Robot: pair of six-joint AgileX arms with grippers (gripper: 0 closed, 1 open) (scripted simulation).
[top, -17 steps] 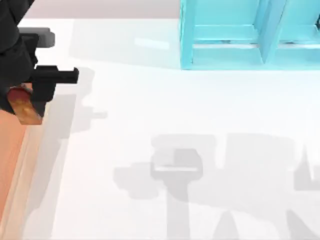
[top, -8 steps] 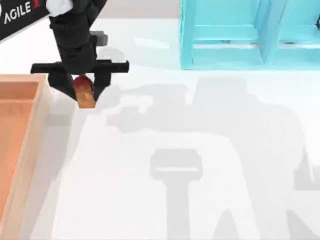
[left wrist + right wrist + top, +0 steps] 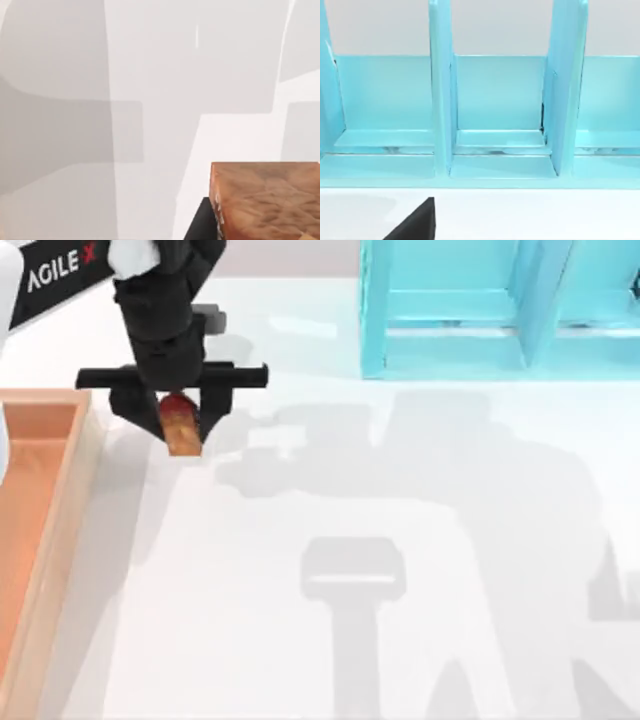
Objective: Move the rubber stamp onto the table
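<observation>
The left hand [image 3: 180, 412], clamped on the rubber stamp [image 3: 181, 426] over the desk [image 3: 300, 640] just right of the tray [image 3: 85, 440], could topple it if it lets go too high.

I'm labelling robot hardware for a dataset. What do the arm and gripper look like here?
The left arm has a black link with white AGILE lettering and a red X, plus white sections. The left gripper is matte black: a blocky body, a flat crossbar, two short fingers.

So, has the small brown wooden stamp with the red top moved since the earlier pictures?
Yes. Held in the left gripper, the rubber stamp has gone rightward in the top view, off the orange-brown wooden tray and toward the light blue shelf unit.
</observation>
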